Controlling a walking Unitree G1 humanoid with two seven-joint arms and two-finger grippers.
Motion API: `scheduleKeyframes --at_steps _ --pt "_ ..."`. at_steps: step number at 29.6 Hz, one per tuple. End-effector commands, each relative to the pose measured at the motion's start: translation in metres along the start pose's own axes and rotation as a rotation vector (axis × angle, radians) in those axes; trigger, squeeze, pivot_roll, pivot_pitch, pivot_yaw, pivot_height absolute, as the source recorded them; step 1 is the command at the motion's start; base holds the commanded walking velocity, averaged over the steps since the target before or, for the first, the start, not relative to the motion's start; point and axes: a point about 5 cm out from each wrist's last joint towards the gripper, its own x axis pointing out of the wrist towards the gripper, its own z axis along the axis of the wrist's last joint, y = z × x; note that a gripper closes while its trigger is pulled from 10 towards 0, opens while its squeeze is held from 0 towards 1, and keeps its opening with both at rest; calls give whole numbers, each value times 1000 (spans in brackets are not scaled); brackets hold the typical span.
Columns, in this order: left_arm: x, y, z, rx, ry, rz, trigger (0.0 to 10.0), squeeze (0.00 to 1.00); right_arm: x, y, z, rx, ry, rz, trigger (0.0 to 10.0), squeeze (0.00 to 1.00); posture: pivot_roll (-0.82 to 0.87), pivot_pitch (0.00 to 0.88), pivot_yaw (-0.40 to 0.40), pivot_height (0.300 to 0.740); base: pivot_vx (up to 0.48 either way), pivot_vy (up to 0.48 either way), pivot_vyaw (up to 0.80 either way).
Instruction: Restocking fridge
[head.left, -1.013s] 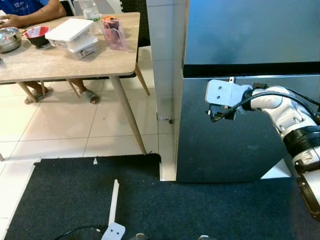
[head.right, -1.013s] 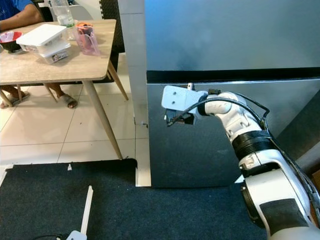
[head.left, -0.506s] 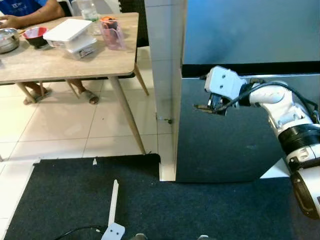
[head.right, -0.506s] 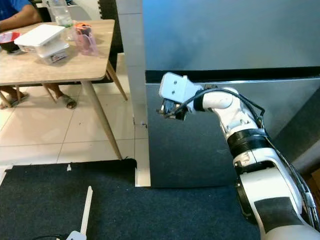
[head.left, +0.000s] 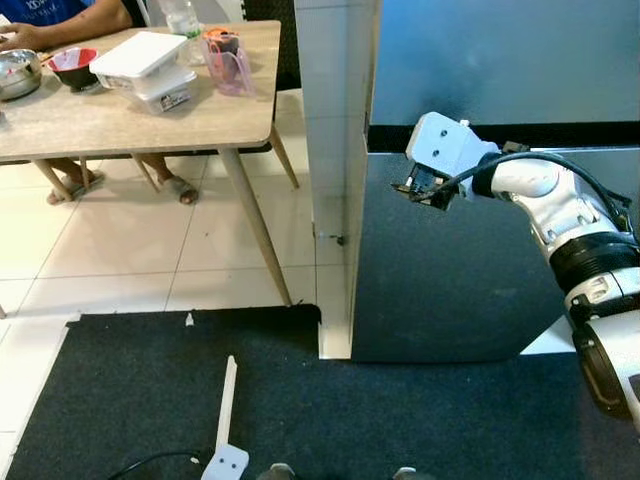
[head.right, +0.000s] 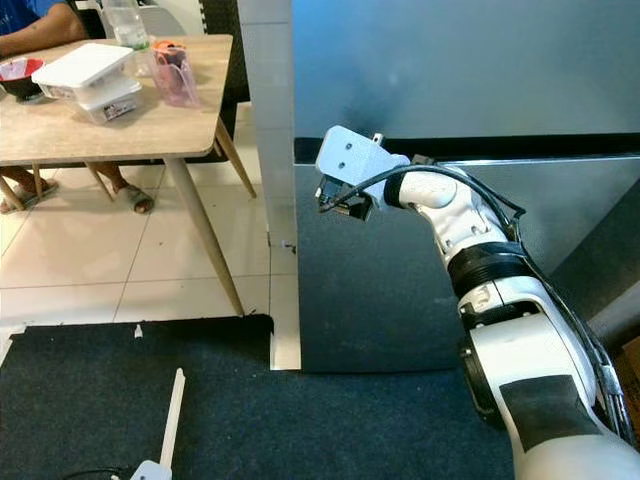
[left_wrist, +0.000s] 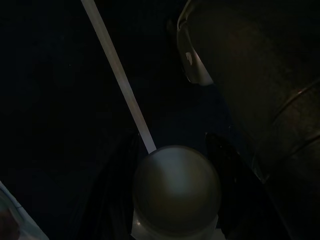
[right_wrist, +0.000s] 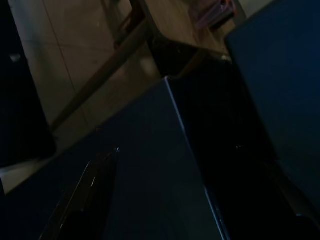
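The fridge has two dark glossy doors, an upper one (head.left: 500, 60) and a lower one (head.left: 450, 280), with a black gap (head.left: 560, 133) between them. Both are closed. My right gripper (head.left: 408, 189) is held up at the top left corner of the lower door, just under the gap, with its fingers apart. In the right wrist view one black finger (right_wrist: 80, 200) lies over the door's face near the door's edge (right_wrist: 187, 145). My left arm is still, with a round, pale object between its gripper's fingers, and its wrist view is very dark.
A white tiled pillar (head.left: 335, 150) stands against the fridge's left side. Further left is a wooden table (head.left: 120, 120) with stacked white containers (head.left: 145, 65), a pink jug (head.left: 228, 62) and bowls, and a person (head.left: 50, 20) sits there. A dark mat (head.left: 300, 410) with a white strip (head.left: 228, 400) lies below.
My right gripper has risen and moved left, from a little lower near the lower door's left edge to its top left corner by the gap.
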Motion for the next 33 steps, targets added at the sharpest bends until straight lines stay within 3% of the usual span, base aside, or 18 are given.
scheduleKeyframes --at_steps 1,7,11,16,24,28,30,33 --pt "0 -14 -17 6 52 -47 10000 0 4 -2 6 -9 -13 -6 10000 0 -27 172 -23 740 0 0 0" --pt "0 -15 -19 4 55 -48 10000 0 7 1 6 -38 2 18 10000 0 -26 178 -26 740 0 0 0" --pt "0 -15 -19 3 54 -48 10000 0 8 8 3 -113 34 94 10000 0 -29 180 -29 740 0 0 0" --pt "0 -15 -17 2 48 -50 10000 0 4 23 -3 -254 96 323 10000 0 -33 175 -35 740 0 0 0" --pt "0 -17 -15 -1 44 -52 10000 0 -2 23 -2 -290 110 437 10000 0 -38 173 -37 740 0 0 0" --pt "1 -18 -15 -2 44 -54 10000 0 0 16 9 -261 40 395 10000 0 -38 172 -40 740 0 0 0" --pt "1 -18 -15 -3 42 -54 10000 0 2 8 29 -147 -124 347 10000 0 -36 172 -40 740 0 0 0" --pt "1 -18 -14 -3 42 -54 10000 0 1 4 37 -67 -208 341 10000 0 -35 172 -40 740 0 0 0"
